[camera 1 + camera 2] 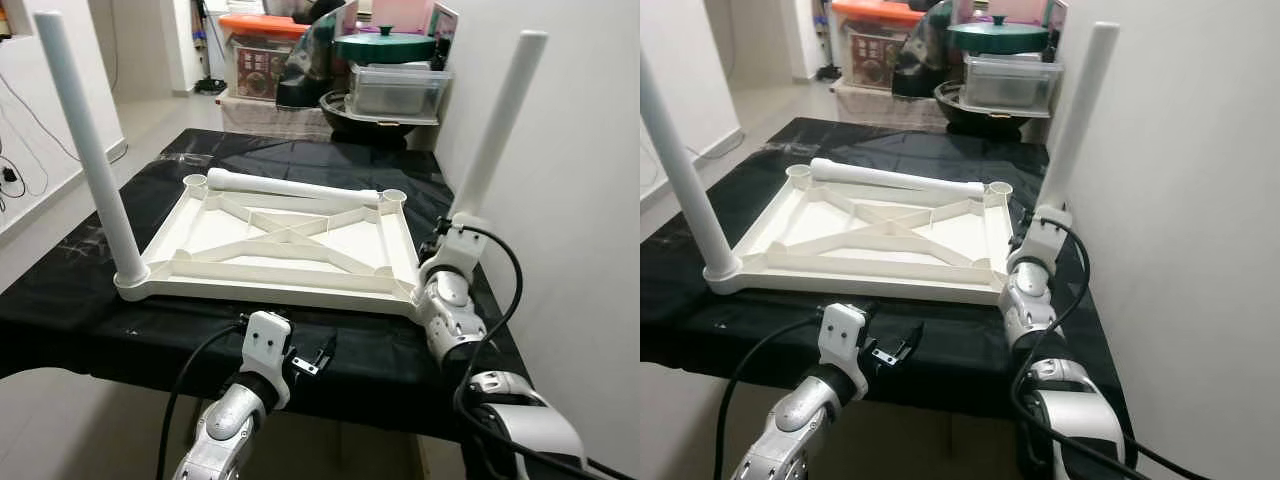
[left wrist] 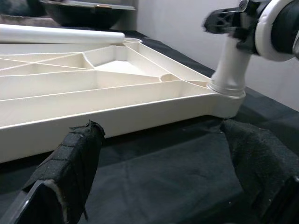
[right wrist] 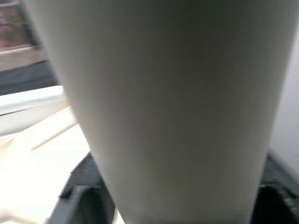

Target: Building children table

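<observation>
Now, tabletop (image 1: 90, 300): draped in black cloth, carrying the whole build.
Frame (image 1: 290, 240): the upside-down white top of the children's table lies flat mid-tabletop, ribs facing up. It looks like stiff, light moulded plastic, likely to skid on the cloth if pushed sideways.
Left leg (image 1: 85, 150): standing upright in the near left corner socket.
Right leg (image 1: 500, 120): at the near right corner socket, leaning slightly outward, so probably not fully seated. A smooth, rigid tube, best held low near the socket, where a push goes straight down.
Spare leg (image 1: 290, 186): lying across the frame's far edge, between the two open far sockets.
Right gripper (image 1: 452, 232): jaws open around the right leg just above its base.
Left gripper (image 2: 163, 172): jaws spread wide and holding nothing, hovering near the frame's front edge.
</observation>
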